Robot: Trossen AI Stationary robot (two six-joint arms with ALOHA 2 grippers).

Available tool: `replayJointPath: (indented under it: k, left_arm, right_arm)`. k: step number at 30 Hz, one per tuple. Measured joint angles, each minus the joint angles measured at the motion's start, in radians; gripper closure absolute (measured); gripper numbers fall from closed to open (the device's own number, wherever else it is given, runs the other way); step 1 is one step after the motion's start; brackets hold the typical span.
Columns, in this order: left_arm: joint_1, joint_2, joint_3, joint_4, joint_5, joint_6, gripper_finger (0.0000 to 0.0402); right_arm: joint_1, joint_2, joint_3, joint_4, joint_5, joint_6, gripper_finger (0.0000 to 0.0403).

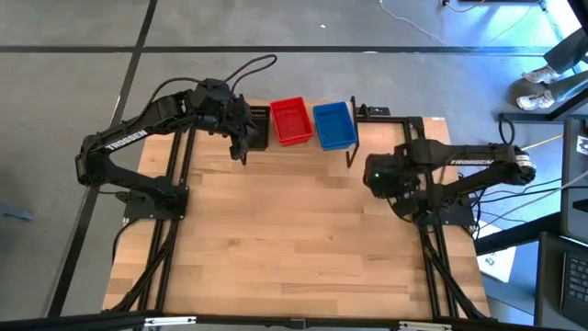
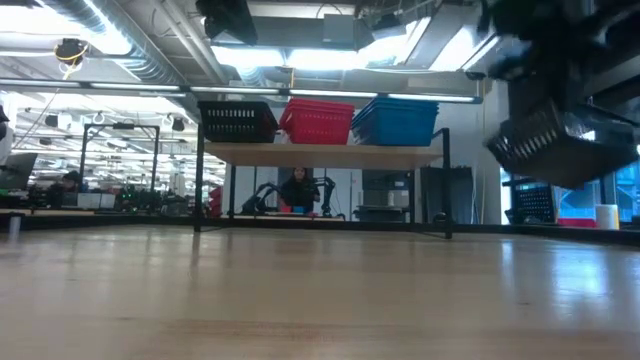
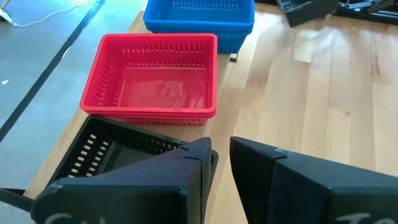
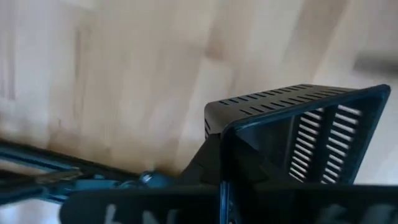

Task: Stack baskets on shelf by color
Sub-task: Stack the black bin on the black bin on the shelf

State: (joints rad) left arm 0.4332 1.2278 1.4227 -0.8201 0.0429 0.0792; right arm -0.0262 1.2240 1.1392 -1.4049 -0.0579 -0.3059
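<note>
High view shows the table (image 1: 303,239) carrying the shelf (image 1: 390,119) along its far edge, with three basket piles on the plank: the black pile (image 2: 238,121), the red pile (image 1: 290,120) in the middle and the blue pile (image 1: 333,125) on the other side of it. Both arms stand by the shelf.

The right gripper (image 4: 227,155) is off the shelf's blue end, lifted above the table, its jaws closed over the rim of a single black basket (image 2: 558,145), which hangs tilted. That basket belongs on the black pile at the shelf's opposite end, so I judge a carry across the shelf front is still to come.

The left gripper (image 3: 221,162) hovers at the black pile beside the red one, jaws a narrow gap apart and holding nothing.

These baskets look light, thin and stiff enough, but the slotted walls likely flex and the plastic is smooth. A pinch on the rim of a short wall, as here, seems the sound hold; it must be levelled to nest cleanly.
</note>
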Motion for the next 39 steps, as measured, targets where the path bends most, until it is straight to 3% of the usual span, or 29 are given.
replayJointPath:
  k: [6, 11, 19, 29, 34, 39]
  left_arm:
    - [0.000, 0.000, 0.000, 0.000, 0.001, 0.000, 0.0349]
    - [-0.009, 0.000, 0.000, -0.001, 0.035, 0.001, 0.0349]
    - [-0.024, 0.000, 0.000, -0.001, 0.053, 0.008, 0.0349]
    - [-0.024, 0.000, 0.000, -0.001, 0.087, 0.010, 0.0349]
    - [-0.024, 0.000, 0.000, -0.002, 0.086, 0.010, 0.0349]
    - [-0.024, 0.000, 0.000, -0.002, 0.086, 0.010, 0.0349]
  right_arm:
    - [0.140, 0.039, 0.100, 0.114, 0.020, -0.142, 0.0400]
    - [0.205, 0.154, 0.142, 0.275, 0.041, -0.216, 0.0397]
    - [0.229, 0.384, 0.239, 0.489, 0.188, -0.416, 0.0400]
    - [0.239, 0.646, 0.350, 0.596, 0.189, -0.634, 0.0400]
    - [0.240, 0.713, 0.354, 0.634, 0.186, -0.748, 0.0398]
    - [0.239, 0.753, 0.354, 0.656, 0.169, -0.736, 0.0370]
